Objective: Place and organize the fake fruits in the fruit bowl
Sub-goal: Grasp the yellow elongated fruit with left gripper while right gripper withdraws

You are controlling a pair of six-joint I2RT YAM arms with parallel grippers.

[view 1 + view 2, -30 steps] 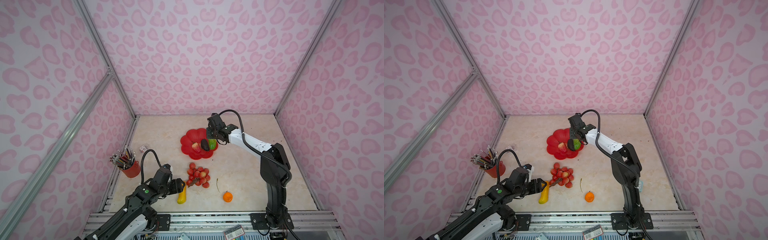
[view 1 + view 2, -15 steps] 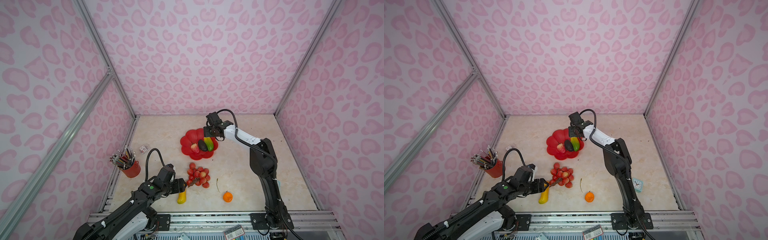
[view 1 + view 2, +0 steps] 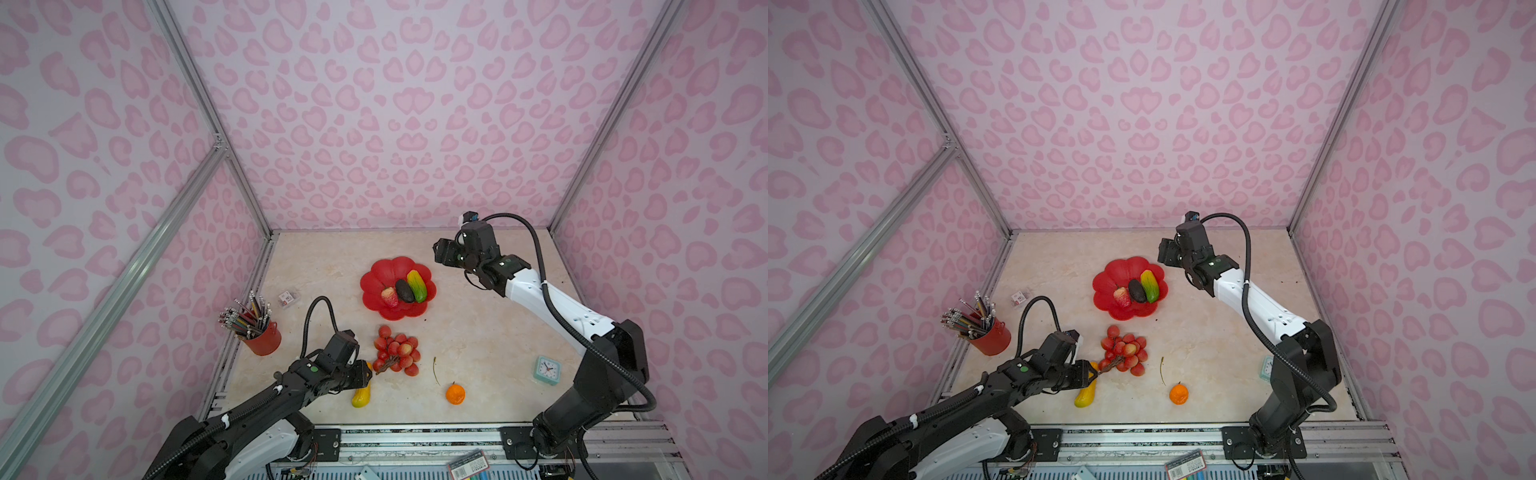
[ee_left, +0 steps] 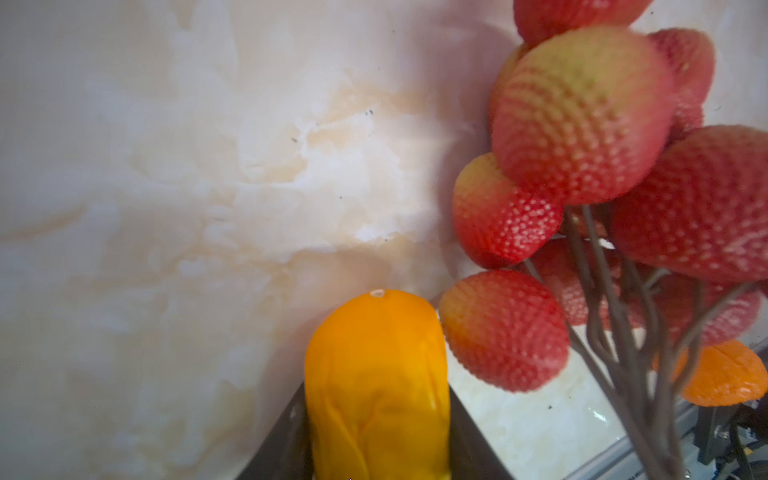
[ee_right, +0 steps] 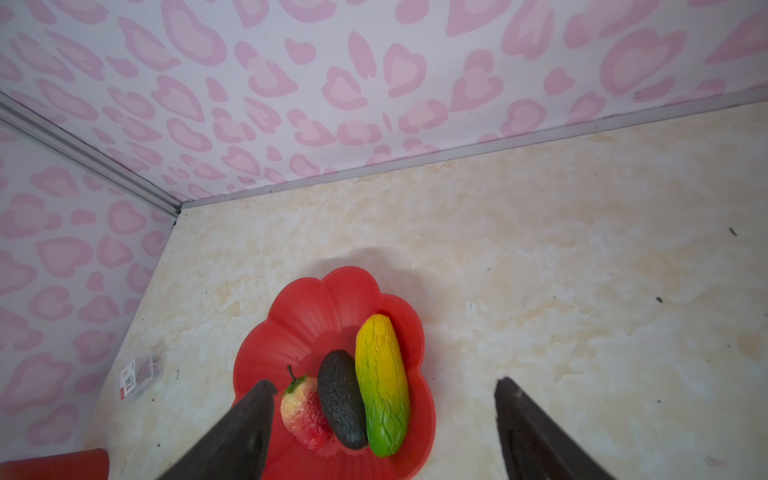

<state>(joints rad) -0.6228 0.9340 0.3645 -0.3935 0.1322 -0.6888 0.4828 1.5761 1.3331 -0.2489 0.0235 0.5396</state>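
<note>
Pinching the long yellow fruit (image 4: pixel 376 374), left gripper (image 3: pixel 365 376), grip plain only in wrist view; right gripper (image 5: pixel 385 385) spread.

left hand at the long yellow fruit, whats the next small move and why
Probably close the left hand fully on the yellow fruit: its fingers flank it on both sides in the left wrist view, it lies on the table, and the red bowl has free space.

Left end effector (image 3: pixel 365 376) low, jaws gripping, right end effector (image 5: pixel 385 386) raised, jaws wide
</note>
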